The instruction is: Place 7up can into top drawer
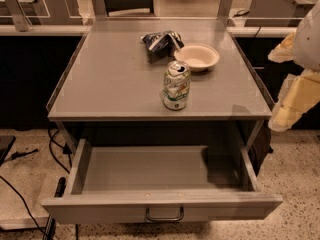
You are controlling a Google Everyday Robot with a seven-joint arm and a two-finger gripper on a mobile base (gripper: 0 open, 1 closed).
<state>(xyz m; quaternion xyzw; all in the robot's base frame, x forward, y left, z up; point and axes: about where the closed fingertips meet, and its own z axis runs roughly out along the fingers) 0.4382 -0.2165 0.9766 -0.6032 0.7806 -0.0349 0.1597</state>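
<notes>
The 7up can [176,85] stands upright near the front edge of the grey table top [110,79]. It is dented, with a white and green label and a silver top. The top drawer [150,171] is pulled open below the table. It is empty, with a curved metal handle [164,215] on its front panel. My gripper [292,101] hangs at the right edge of the view, beside the table's right side. It is well to the right of the can and touches nothing.
A crumpled dark foil bag [160,41] and a cream bowl [196,56] sit behind the can. Black cables [55,149] run on the speckled floor at the left. Desks and a chair stand behind the table.
</notes>
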